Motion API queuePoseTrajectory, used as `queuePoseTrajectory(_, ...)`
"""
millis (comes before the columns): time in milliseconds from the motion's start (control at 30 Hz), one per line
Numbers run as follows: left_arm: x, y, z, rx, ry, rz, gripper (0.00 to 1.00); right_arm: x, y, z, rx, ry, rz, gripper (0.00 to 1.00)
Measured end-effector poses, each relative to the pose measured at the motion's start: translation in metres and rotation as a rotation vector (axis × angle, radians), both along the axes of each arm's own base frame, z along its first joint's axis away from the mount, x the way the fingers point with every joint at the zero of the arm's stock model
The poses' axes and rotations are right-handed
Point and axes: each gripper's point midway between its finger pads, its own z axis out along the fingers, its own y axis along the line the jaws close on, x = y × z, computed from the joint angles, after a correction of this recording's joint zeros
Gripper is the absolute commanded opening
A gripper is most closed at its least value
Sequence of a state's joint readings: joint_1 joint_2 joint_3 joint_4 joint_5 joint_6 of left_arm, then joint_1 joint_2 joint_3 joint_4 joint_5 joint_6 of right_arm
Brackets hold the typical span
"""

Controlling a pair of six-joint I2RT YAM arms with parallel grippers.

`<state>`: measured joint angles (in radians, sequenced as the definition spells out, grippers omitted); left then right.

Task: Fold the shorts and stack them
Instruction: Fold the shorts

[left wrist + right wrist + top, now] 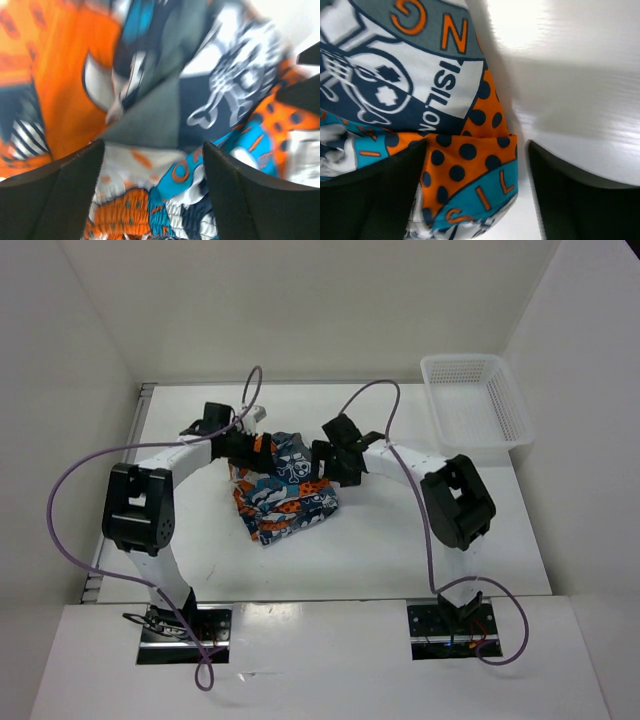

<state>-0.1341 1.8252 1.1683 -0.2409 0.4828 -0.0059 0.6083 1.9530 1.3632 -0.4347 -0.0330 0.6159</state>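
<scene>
Two arms of mine reached inward in the top view, meeting over the soft patchwork-print shorts (287,495), a blue, teal, orange, white and black heap lying bunched near the middle of the white table (420,540). The heap's long axis ran roughly from far to near. My left gripper (240,445) sat at its far-left corner and my right gripper (332,462) at its far-right edge, so both were about equally close, with most of the cloth lying nearward of them. The white plastic mesh basket (470,400) stood well apart at the far right.

In the left wrist view — blurred — my left fingers (65,195) stood wide apart, and the cloth filled the whole space between and beyond them. I could not tell whether they touched it.

In the right wrist view my right fingers (375,195) were also spread wide, straddling an orange, dark-dotted edge of the shorts, with bare table to one side. I judged both jaws to be opening to let go of the shorts after a fold.
</scene>
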Motion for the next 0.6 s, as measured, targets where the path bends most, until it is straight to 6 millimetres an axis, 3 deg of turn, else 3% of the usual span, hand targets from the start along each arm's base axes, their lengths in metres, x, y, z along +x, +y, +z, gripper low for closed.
queuePoseTrajectory(100, 0.018, -0.005, 0.047, -0.041, -0.076, -0.019, 0.95, 0.009, -0.007, 0.037, -0.003, -0.07, -0.024, 1.0)
queuePoseTrajectory(200, 0.029, 0.0, 0.117, -0.078, -0.216, -0.016, 0.99, 0.023, -0.016, 0.11, 0.053, -0.205, -0.064, 1.0)
queuePoseTrajectory(300, 0.025, 0.018, 0.197, -0.1, -0.407, 0.013, 0.99, 0.039, -0.052, 0.188, 0.113, -0.364, -0.166, 1.0)
queuePoseTrajectory(367, 0.013, 0.034, 0.238, -0.102, -0.516, 0.04, 0.99, 0.044, -0.092, 0.227, 0.122, -0.451, -0.264, 1.0)
queuePoseTrajectory(467, -0.008, 0.059, 0.274, -0.086, -0.637, 0.097, 0.99, 0.041, -0.149, 0.254, 0.094, -0.519, -0.398, 1.0)
queuePoseTrajectory(533, -0.02, 0.074, 0.279, -0.072, -0.665, 0.135, 0.99, 0.032, -0.177, 0.254, 0.056, -0.523, -0.464, 1.0)
queuePoseTrajectory(600, -0.026, 0.082, 0.274, -0.064, -0.658, 0.159, 0.99, 0.024, -0.19, 0.249, 0.022, -0.51, -0.492, 1.0)
